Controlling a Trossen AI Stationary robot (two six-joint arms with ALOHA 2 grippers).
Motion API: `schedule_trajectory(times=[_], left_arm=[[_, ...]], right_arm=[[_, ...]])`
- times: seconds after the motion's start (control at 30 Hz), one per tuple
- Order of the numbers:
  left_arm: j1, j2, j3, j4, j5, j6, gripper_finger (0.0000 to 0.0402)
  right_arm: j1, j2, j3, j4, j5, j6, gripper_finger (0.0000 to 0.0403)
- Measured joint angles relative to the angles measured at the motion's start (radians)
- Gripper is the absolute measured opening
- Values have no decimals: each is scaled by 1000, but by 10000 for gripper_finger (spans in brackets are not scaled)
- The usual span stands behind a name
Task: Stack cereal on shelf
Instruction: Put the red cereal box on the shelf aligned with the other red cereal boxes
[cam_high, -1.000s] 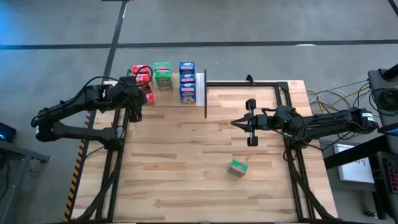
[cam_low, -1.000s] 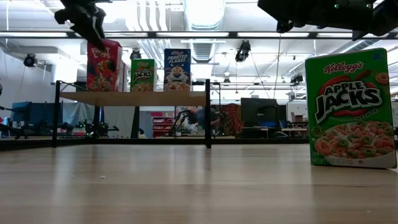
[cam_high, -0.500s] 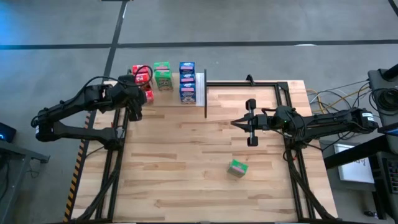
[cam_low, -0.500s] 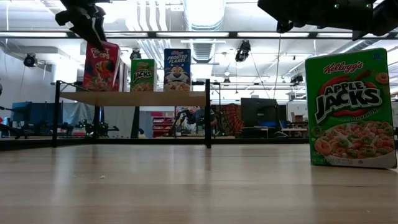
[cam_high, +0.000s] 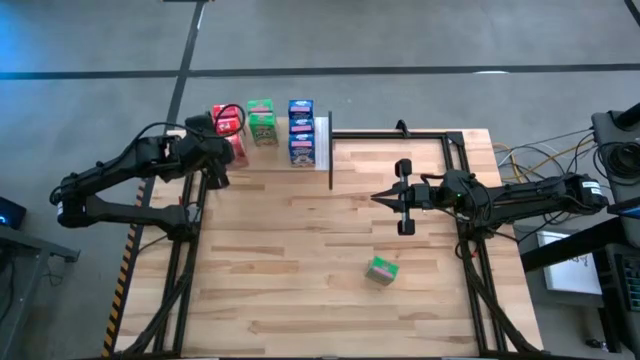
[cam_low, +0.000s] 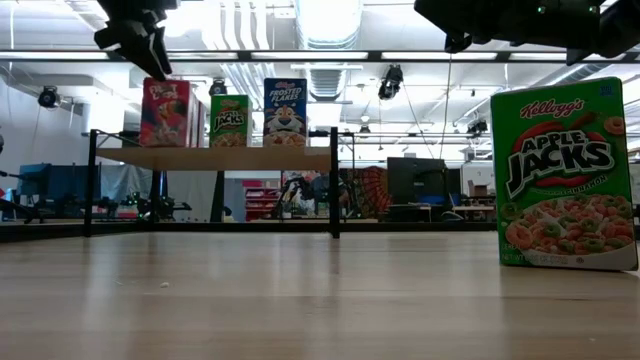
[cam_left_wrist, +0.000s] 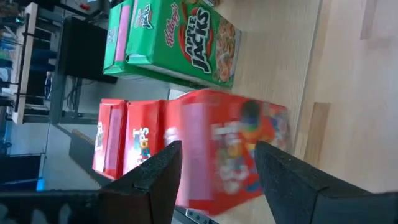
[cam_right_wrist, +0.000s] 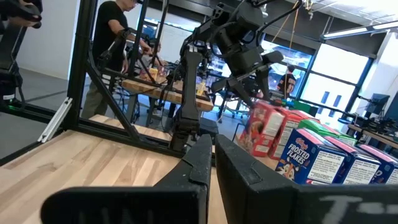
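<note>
High: L gripper (cam_high: 222, 180) by red boxes (cam_high: 229, 125) on shelf (cam_high: 321, 143), R gripper (cam_high: 404, 198) mid-table, pinched tight, green box (cam_high: 382, 270) nearby; low: L jaws just above red box (cam_low: 166, 112); L wrist: fingers (cam_left_wrist: 163, 167) parted, gripping nothing.

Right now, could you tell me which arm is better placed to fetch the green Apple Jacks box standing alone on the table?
Probably the right: its shut right gripper hovers nearer the Apple Jacks box, while the open left gripper is over by the shelf.
</note>
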Motion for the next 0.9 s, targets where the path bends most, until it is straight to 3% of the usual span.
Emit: schedule_trajectory(times=[0.6,0.8,0.9], left_arm=[[-2,3,46,-4,17,-42,185],[-2,3,95,0,187,-236,181],[-2,5,73,0,218,-311,167]], right_arm=[[0,0,0,0,0,-1,13],[0,0,0,0,0,-2,13],[0,0,0,0,0,-1,13]])
